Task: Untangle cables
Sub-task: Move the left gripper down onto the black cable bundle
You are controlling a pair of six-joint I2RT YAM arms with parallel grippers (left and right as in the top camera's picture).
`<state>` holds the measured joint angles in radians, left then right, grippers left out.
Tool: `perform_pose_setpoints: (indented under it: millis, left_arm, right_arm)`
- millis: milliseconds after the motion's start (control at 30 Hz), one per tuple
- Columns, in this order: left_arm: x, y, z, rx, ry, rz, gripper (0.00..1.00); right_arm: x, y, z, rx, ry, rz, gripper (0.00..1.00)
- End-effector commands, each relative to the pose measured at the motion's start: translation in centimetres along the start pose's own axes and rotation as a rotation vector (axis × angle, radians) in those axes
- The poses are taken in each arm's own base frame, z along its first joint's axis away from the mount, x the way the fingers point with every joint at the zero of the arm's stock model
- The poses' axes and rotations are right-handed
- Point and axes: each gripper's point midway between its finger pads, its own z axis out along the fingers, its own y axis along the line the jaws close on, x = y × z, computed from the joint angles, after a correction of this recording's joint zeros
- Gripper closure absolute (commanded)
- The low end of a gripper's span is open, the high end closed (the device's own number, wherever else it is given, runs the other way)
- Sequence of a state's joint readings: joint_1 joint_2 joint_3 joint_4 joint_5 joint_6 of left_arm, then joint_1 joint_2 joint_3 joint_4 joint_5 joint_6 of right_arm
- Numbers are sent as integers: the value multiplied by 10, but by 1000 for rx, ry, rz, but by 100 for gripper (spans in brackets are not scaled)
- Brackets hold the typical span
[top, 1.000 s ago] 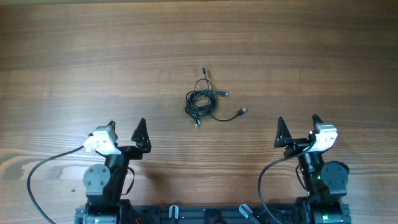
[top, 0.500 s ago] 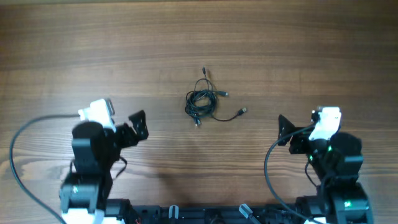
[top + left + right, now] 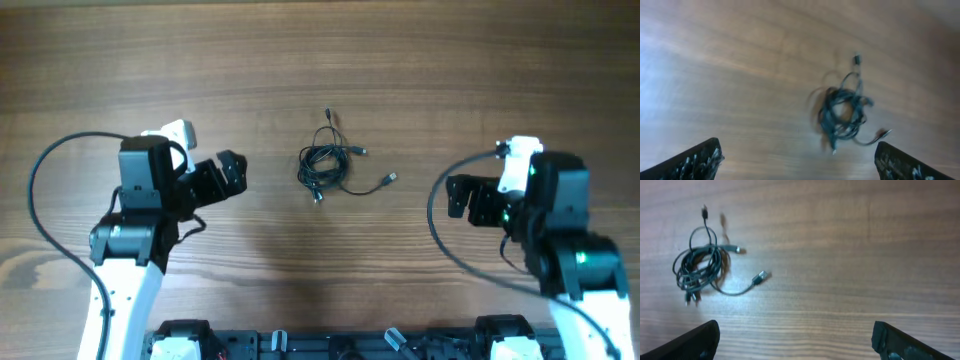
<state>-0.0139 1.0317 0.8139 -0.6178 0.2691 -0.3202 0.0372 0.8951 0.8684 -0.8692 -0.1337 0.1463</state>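
On either side of the unmoved cables (image 3: 325, 168), left end effector (image 3: 229, 172) and right end effector (image 3: 459, 196) have advanced, both open.

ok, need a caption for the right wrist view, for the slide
Open right pincer hangs over the wooden table; tangled black cables lie untouched at upper left.

Tangle sitting mid-table: the cables (image 3: 322, 167) lay bunched and flat.
Thin black cords were coiled in a tight knot of loops on the wooden table (image 3: 500, 70); one plug end (image 3: 328, 114) poked out the far side, and a silver-tipped plug (image 3: 390, 179) trailed off right.
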Motion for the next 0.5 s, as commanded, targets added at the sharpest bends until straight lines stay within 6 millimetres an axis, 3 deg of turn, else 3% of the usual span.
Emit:
perform_pose_setpoints:
  millis: [0, 133, 333, 467]
  left_arm:
    - [-20, -20, 4, 87, -52, 17, 0]
    - [-36, -25, 10, 115, -94, -112, 0]
    - [-47, -30, 16, 67, -74, -104, 1]
    - [-40, -36, 32, 32, -1, -90, 0]
  right_arm:
    - [-17, 7, -3, -29, 8, 14, 0]
    - [-22, 12, -4, -51, 5, 14, 0]
    - [-31, 14, -6, -59, -37, 9, 0]
    - [-33, 14, -6, -61, -46, 8, 0]
